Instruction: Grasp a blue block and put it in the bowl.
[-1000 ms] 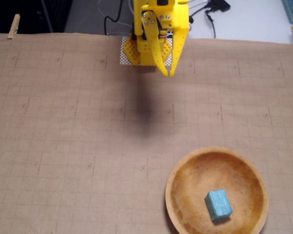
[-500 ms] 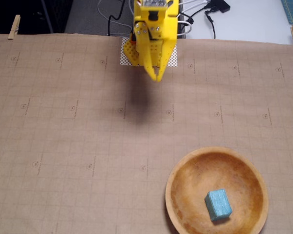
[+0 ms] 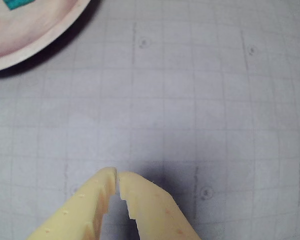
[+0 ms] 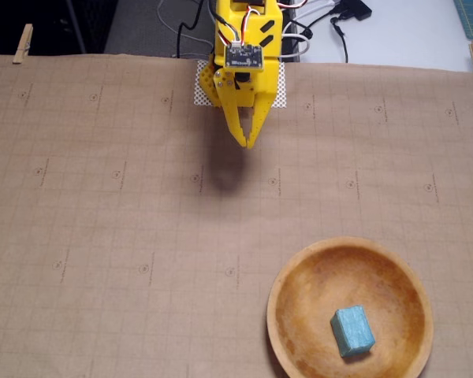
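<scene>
The small light blue-teal cuboid block (image 4: 352, 331) lies inside the large round wooden bowl (image 4: 296, 272), orange-brown with a paler tan rim, at the lower right of the fixed view. It rests flat on the bowl's mottled floor, a little right of and below the middle, clear of the rim. In the wrist view only a sliver of the block (image 3: 17, 3) shows at the top left corner, with a curved part of the bowl's rim (image 3: 50, 41) beside it.

The yellow two-finger gripper (image 4: 248, 144) hangs at the upper middle of the fixed view, well apart from the bowl, tips pointing down toward the brown gridded paper sheet (image 4: 102, 236) that covers the table. Its jaws are together with nothing between them (the wrist view shows the two tips (image 3: 117, 179) meeting, only a small notch of gap lower down).

Judged from this, the placing itself looks done: the block is in the bowl and the gripper is empty. Little seems left beyond the arm settling near its base.
</scene>
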Robot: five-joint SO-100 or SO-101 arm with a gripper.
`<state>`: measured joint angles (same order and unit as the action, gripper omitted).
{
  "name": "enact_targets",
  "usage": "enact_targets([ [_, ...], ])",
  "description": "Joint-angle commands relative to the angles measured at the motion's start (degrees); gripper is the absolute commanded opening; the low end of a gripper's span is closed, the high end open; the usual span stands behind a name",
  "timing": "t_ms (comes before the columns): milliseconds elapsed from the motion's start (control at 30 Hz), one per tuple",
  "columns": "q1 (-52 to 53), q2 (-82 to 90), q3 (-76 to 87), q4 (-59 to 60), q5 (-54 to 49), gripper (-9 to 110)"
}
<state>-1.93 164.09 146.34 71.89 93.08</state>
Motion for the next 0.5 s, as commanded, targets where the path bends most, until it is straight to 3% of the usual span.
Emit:
enact_targets([
  [0,0.4,5.9,1.6,-0.9,-0.4,-2],
  [467,0.3,24.6,19.6,-0.5,0.1,-2],
])
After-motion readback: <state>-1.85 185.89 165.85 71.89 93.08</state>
